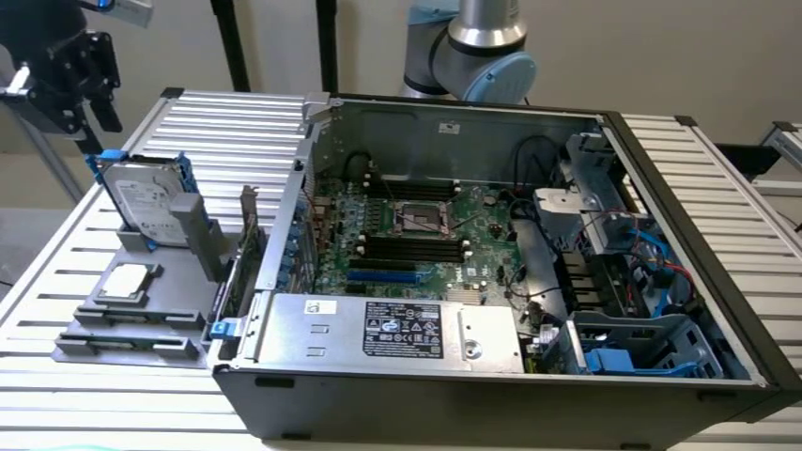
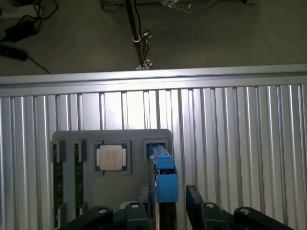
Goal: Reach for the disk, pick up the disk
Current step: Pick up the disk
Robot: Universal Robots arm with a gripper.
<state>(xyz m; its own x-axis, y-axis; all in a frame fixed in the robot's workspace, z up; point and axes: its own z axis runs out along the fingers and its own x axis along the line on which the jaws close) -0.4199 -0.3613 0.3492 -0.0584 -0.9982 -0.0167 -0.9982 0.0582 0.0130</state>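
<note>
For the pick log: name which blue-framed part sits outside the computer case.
The disk, standing upright in the grey holder; the blue caddies lie inside the case.

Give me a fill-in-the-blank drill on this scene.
The disk stands ____ in the grey holder. Its side rails are ____. The CPU chip lies ____ the computer case. The gripper is ____, holding nothing.
Missing: upright; blue; outside; open.
</note>
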